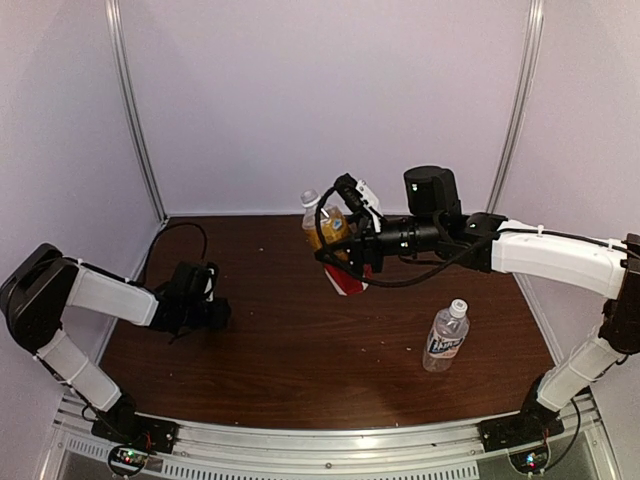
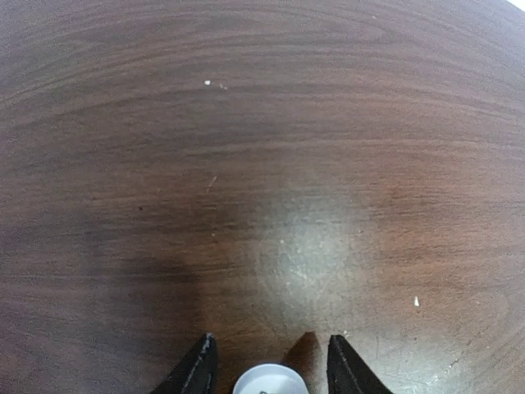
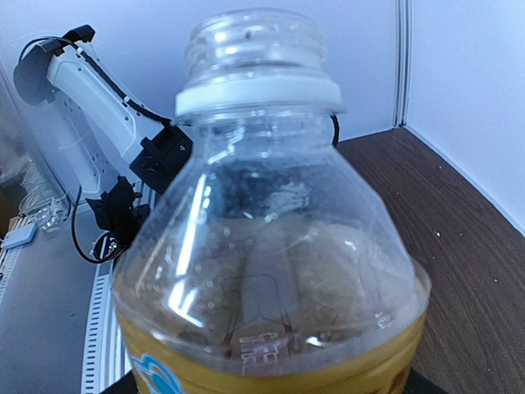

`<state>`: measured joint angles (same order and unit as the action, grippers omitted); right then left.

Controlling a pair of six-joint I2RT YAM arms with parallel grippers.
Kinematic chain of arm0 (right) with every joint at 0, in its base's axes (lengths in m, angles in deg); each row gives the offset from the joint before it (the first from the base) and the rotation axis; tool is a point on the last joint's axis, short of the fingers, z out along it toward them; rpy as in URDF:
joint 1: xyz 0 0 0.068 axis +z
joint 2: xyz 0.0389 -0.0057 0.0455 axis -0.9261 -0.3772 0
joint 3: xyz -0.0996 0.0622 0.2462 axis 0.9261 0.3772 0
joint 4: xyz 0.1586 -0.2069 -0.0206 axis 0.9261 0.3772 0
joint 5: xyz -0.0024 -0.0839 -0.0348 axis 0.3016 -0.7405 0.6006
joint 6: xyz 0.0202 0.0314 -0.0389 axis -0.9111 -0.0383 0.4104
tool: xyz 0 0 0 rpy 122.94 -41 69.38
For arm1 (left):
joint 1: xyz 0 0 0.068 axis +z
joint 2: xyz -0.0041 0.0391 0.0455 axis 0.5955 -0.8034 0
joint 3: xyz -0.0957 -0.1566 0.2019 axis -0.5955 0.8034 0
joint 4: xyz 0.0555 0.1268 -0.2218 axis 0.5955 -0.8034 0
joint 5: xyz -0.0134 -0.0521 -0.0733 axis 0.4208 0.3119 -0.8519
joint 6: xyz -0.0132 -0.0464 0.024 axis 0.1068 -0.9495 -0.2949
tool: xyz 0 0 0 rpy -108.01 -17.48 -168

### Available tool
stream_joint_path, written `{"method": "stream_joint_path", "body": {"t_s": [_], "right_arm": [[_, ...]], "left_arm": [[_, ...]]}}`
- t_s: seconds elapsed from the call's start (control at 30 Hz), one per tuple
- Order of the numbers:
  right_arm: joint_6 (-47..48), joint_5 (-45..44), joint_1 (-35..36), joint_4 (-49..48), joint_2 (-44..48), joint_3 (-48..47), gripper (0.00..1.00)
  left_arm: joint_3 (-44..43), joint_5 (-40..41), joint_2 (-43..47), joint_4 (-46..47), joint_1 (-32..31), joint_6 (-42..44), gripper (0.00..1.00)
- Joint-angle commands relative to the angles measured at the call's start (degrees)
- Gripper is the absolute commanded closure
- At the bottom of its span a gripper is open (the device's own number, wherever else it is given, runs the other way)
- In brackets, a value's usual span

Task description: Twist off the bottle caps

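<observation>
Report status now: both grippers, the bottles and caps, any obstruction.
Left gripper open, white cap loose between its jaws. Right gripper shut on amber bottle, neck uncapped. Clear bottle standing, second cap still on. Nothing in the way.

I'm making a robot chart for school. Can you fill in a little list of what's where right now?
amber bottle: neck open, no cap, held by the right gripper
loose white cap: on the table, between the left gripper fingers, a gap on each side
clear bottle: standing upright on the right, nothing touching it
second cap: on the clear bottle
caps left to unscrew: one
</observation>
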<state>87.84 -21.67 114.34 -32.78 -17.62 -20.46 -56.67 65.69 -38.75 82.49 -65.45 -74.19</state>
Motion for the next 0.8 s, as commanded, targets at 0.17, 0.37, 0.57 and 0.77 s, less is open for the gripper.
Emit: {"method": "stream_joint_path", "body": {"t_s": [0.17,0.37,0.57,0.77], "right_arm": [[-0.64,0.93,-0.27,-0.63,0.89,0.25,0.34],[-0.56,2.51,-0.27,-0.72,0.45,-0.26,0.34],[-0.47,7.11,-0.23,-0.64,-1.08,-1.28,0.34],[-0.40,10.12,0.32,-0.32,-2.26,-2.30,0.34]], "left_arm": [[-3.71,-6.81,9.90,0.41,0.52,2.67,0.35],[-8.45,-19.23,18.36,-0.12,0.52,4.28,0.23],[-12.99,-37.02,23.72,6.31,0.43,2.66,0.15],[-19.74,-48.49,23.25,9.48,-0.99,0.10,0.11]]}}
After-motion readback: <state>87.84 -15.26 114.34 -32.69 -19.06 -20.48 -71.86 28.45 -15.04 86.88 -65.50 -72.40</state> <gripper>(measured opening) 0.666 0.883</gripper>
